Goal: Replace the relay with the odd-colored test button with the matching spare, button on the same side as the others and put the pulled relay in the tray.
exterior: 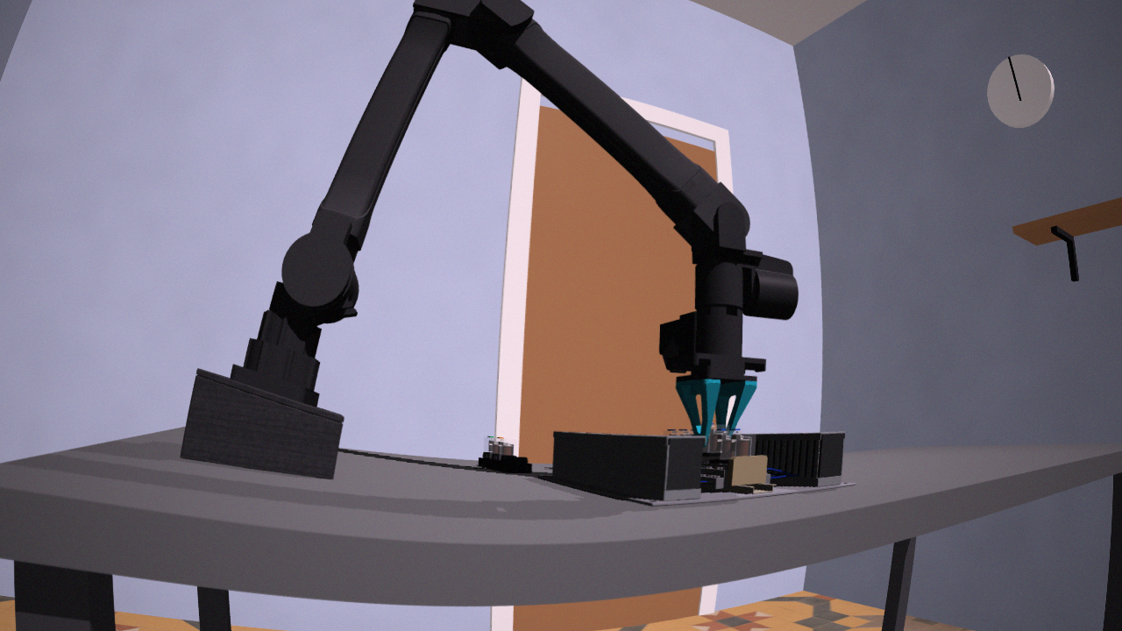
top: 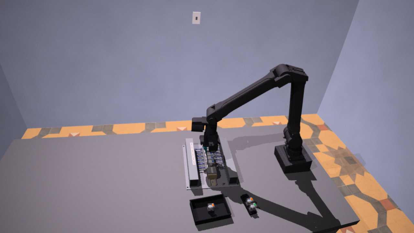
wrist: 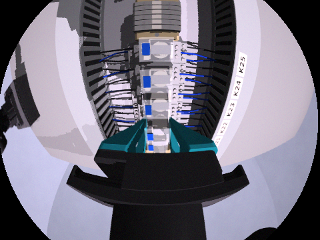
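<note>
My gripper [top: 209, 149] stands upright over the far end of the relay row [top: 209, 160] on the panel. Its teal fingers are shut on a relay with a blue button [wrist: 151, 140]. The three relays ahead in the row also have blue buttons on the same side [wrist: 147, 77]. In the exterior view the fingertips [exterior: 715, 428] reach down to the tops of the row. I cannot tell how deep the held relay sits. The black tray [top: 210, 208] holds a relay with an orange button [top: 211, 206].
A small black holder [top: 248, 206] right of the tray carries an orange-button and a green-button relay. Tall wire ducts [top: 193, 162] [top: 230, 162] flank the row, and a tan block [top: 212, 173] closes its near end. The arm base [top: 292, 158] stands at the right.
</note>
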Available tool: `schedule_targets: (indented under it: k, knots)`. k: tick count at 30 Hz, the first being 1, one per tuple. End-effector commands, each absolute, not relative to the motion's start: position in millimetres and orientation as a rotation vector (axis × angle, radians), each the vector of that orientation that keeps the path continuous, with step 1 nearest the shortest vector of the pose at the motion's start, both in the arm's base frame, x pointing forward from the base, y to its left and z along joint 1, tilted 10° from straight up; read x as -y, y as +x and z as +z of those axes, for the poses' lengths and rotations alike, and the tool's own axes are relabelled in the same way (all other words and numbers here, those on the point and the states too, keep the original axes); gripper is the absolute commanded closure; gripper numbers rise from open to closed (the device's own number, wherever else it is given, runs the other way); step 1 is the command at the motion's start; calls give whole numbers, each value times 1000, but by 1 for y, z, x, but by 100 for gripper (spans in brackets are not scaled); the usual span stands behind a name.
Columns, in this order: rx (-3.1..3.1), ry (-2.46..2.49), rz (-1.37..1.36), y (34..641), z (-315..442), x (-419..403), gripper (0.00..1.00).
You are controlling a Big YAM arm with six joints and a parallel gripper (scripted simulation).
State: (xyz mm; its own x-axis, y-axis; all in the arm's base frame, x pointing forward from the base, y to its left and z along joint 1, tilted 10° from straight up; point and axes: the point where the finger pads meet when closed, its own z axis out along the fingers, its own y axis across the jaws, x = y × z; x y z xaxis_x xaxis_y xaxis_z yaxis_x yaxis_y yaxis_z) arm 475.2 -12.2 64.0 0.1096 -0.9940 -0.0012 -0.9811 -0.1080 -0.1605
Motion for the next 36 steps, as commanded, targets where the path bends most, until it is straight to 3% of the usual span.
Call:
schedule_targets:
  k: [1,36]
  knots:
    - [-1985,-2225,-202,491,79,7,100]
    - [-1987,-2224,-202,486,81,7,100]
